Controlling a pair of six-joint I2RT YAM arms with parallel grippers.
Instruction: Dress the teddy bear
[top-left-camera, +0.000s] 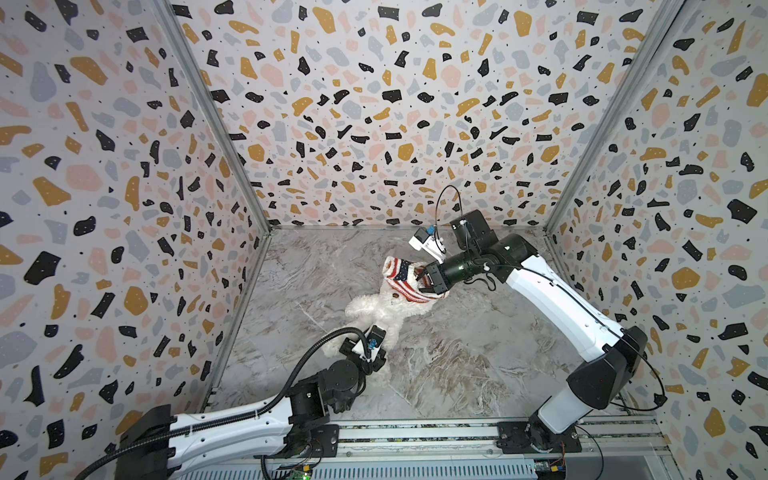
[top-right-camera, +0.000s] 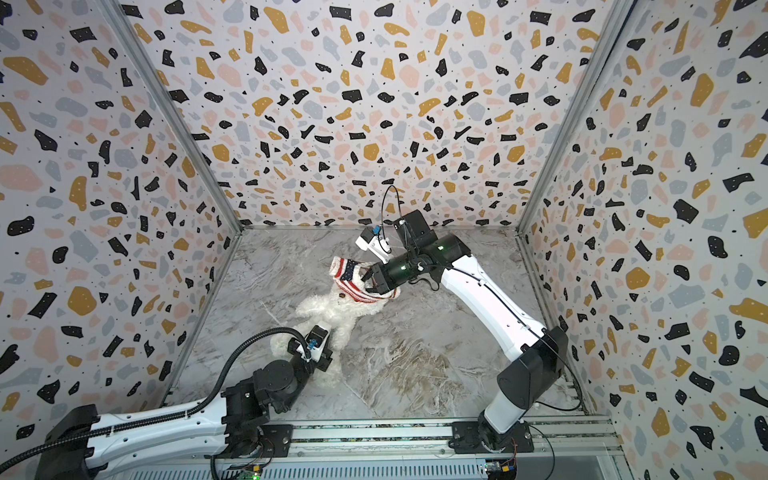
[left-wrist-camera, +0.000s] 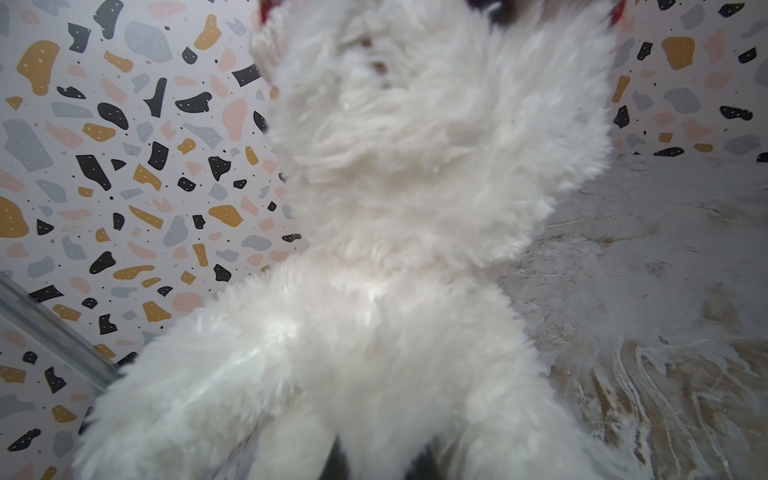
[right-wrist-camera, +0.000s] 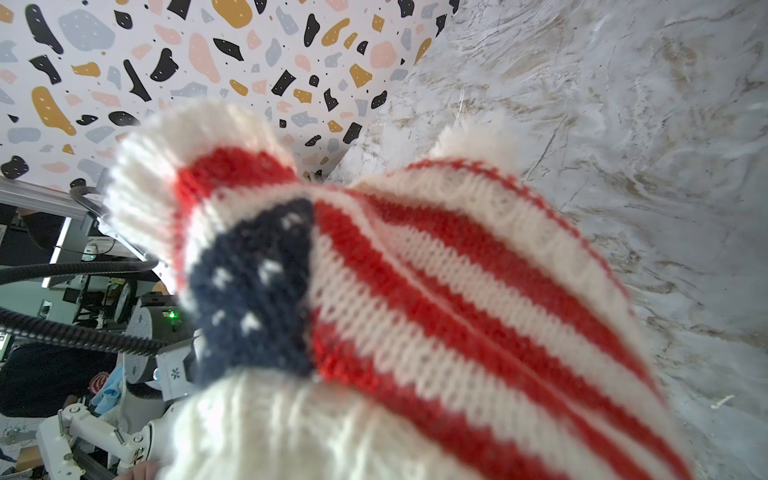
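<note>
The teddy bear (top-left-camera: 380, 311) (top-right-camera: 332, 309), fluffy and cream-white, is held up above the marble floor with its legs toward the left arm. A knitted sweater (top-left-camera: 399, 272) (top-right-camera: 349, 272) with red and white stripes and a navy starred patch covers its head end. My right gripper (top-left-camera: 420, 280) (top-right-camera: 368, 280) is shut on the sweater's edge; in the right wrist view the knit (right-wrist-camera: 415, 291) fills the frame and hides the fingers. My left gripper (top-left-camera: 377, 332) (top-right-camera: 321, 332) sits at the bear's legs. Fur (left-wrist-camera: 415, 187) fills the left wrist view, so I cannot make out how its jaws stand.
Terrazzo-patterned walls (top-left-camera: 374, 124) enclose the marble floor (top-left-camera: 478, 353) on three sides. A metal rail (top-left-camera: 415, 432) carrying both arm bases runs along the front edge. The right arm's white links stretch over the floor's right side.
</note>
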